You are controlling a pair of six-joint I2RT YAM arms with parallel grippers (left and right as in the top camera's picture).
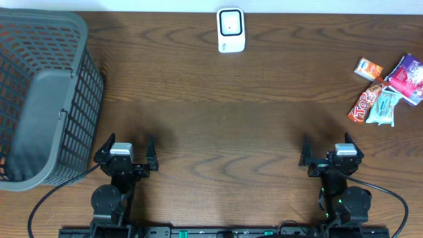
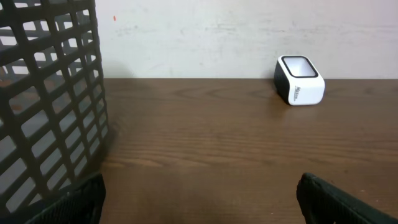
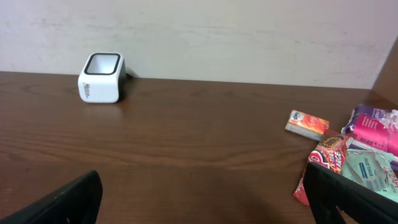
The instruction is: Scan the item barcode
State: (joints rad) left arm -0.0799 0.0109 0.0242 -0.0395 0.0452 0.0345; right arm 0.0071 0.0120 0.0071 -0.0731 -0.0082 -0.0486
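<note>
A white barcode scanner (image 1: pixel 230 30) with a dark rim stands at the table's far middle edge; it also shows as the scanner (image 2: pixel 300 88) in the left wrist view and the scanner (image 3: pixel 102 77) in the right wrist view. Snack packets lie at the far right: a red wrapper (image 1: pixel 367 104), a pale teal packet (image 1: pixel 384 108), a purple-pink packet (image 1: pixel 407 77) and a small orange packet (image 1: pixel 369 68). My left gripper (image 1: pixel 126 151) rests near the front left, open and holding nothing. My right gripper (image 1: pixel 329 151) rests near the front right, open and holding nothing, well short of the packets.
A large grey mesh basket (image 1: pixel 46 99) occupies the left side of the table, close beside my left gripper; its wall (image 2: pixel 43 106) fills the left of the left wrist view. A light wall runs behind the table's far edge.
</note>
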